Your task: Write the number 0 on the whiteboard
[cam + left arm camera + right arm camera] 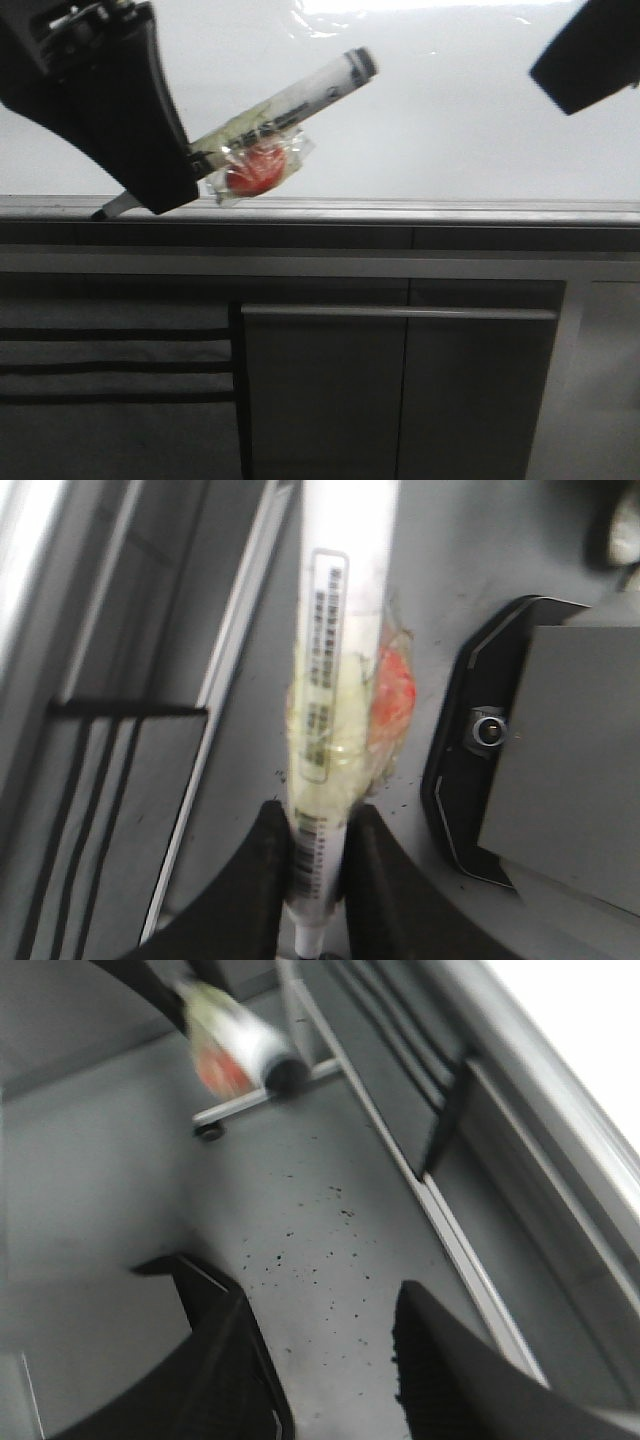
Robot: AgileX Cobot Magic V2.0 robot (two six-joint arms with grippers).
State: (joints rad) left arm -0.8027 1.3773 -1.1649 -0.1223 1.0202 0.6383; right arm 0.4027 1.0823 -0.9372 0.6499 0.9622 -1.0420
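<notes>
The whiteboard (450, 120) is glossy white with a grey metal edge along its near side. No number 0 shows on it. My left gripper (190, 175) is shut on a white marker (290, 100) that has a red piece taped to it (255, 170). The marker lies slanted, its dark end up to the right and its tip (105, 212) down by the board's grey edge. In the left wrist view the marker (335, 660) sits clamped between the fingers (262, 870). My right gripper (585, 55) hangs at the upper right; in the right wrist view it (320, 1330) is open and empty.
Dark grey cabinet fronts (400, 390) stand below the board's edge. The left wrist view shows a black device (520, 760) on the speckled grey floor. The right wrist view shows the marker (235, 1045), the floor (320, 1230) and a cabinet rail (440, 1200).
</notes>
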